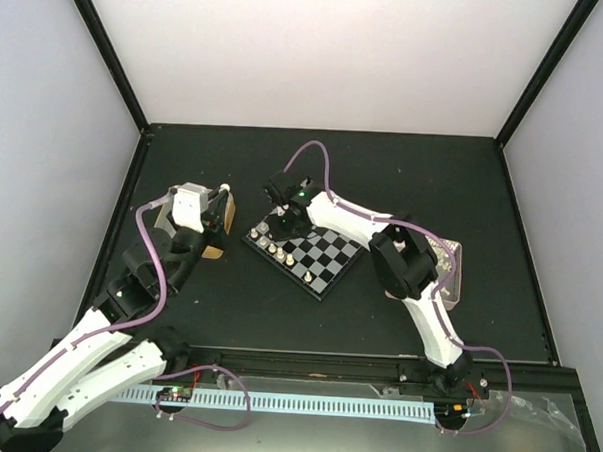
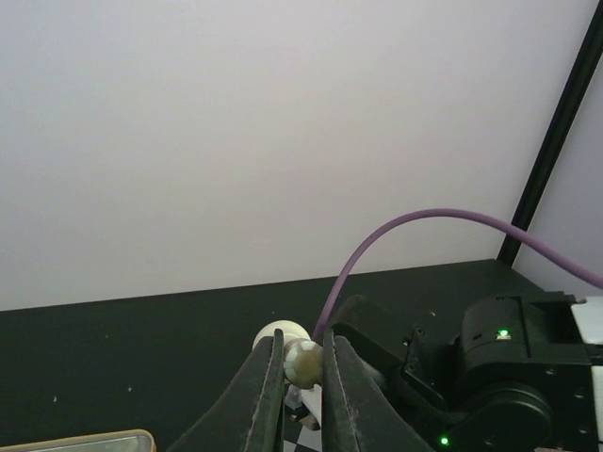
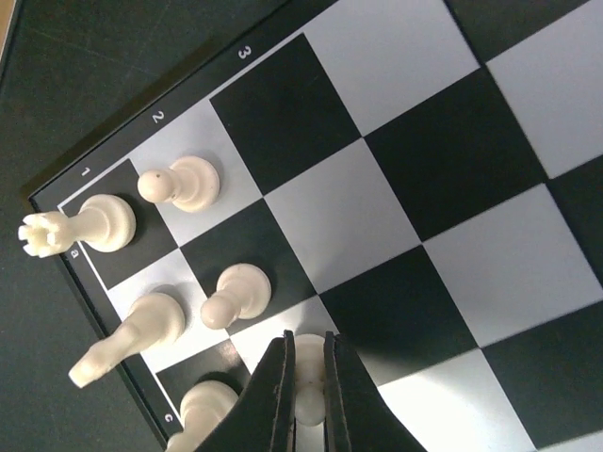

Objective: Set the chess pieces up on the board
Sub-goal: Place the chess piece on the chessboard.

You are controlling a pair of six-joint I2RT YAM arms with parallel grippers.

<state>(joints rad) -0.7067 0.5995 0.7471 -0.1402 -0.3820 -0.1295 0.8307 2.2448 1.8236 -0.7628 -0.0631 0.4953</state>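
The board [image 1: 325, 255] lies slantwise in the middle of the table, with several cream chess pieces [image 1: 277, 252] standing along its left edge. My right gripper [image 1: 282, 223] [image 3: 308, 341] reaches down over that corner and is shut on a cream pawn [image 3: 309, 391] that rests on a pale square. Close by stand a rook [image 3: 89, 226], two pawns [image 3: 179, 182] [image 3: 236, 294] and a bishop [image 3: 132, 334]. My left gripper [image 1: 223, 196] [image 2: 301, 341] hovers left of the board, shut on a cream piece [image 2: 306, 360] held off the table.
A yellow-rimmed tin [image 1: 217, 232] [image 2: 85, 441] sits beneath the left gripper. A pink tray [image 1: 452, 268] lies right of the board, partly hidden by the right arm [image 2: 490, 377]. Purple cable [image 2: 424, 226] arcs over that arm.
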